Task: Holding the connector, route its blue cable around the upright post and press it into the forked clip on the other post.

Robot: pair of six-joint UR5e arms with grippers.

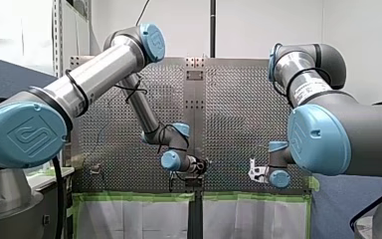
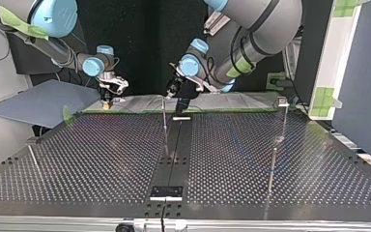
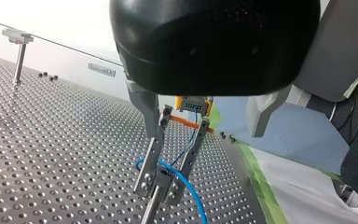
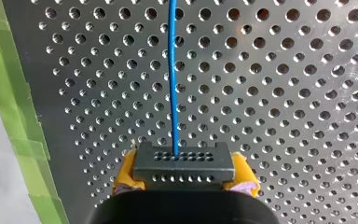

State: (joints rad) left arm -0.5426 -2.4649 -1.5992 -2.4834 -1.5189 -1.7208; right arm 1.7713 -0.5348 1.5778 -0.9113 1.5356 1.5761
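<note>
Front view: my left gripper (image 1: 199,167) sits low over the middle of the counter (image 1: 238,99), my right gripper (image 1: 253,173) is off to one side and apart from it; cable and posts are too small to read here

Top view: the centre post (image 2: 164,121) stands on the counter's middle strip, with my left gripper right at its top. My right gripper is well away from the centre post, toward the view's left, probably to keep the line stretched. The clip post (image 2: 283,104) is well apart from the centre post on the opposite side. Its small head is likely the forked clip, with no cable visible at it, so the pressing step looks not yet done

Right wrist view: the connector (image 4: 182,161) is clamped between the yellow pads (image 4: 123,173). The blue cable (image 4: 172,70) leaves its face straight ahead over the counter and looks taut; the centre post is not visible here

Left wrist view: the metal fingers (image 3: 147,161) have their tips pinched on the blue cable just at the centre post's top. The cable bends around the post there, and a thin run climbs to the connector beyond it. I judge the grip is this close to the post so the wrap can be steered
</note>
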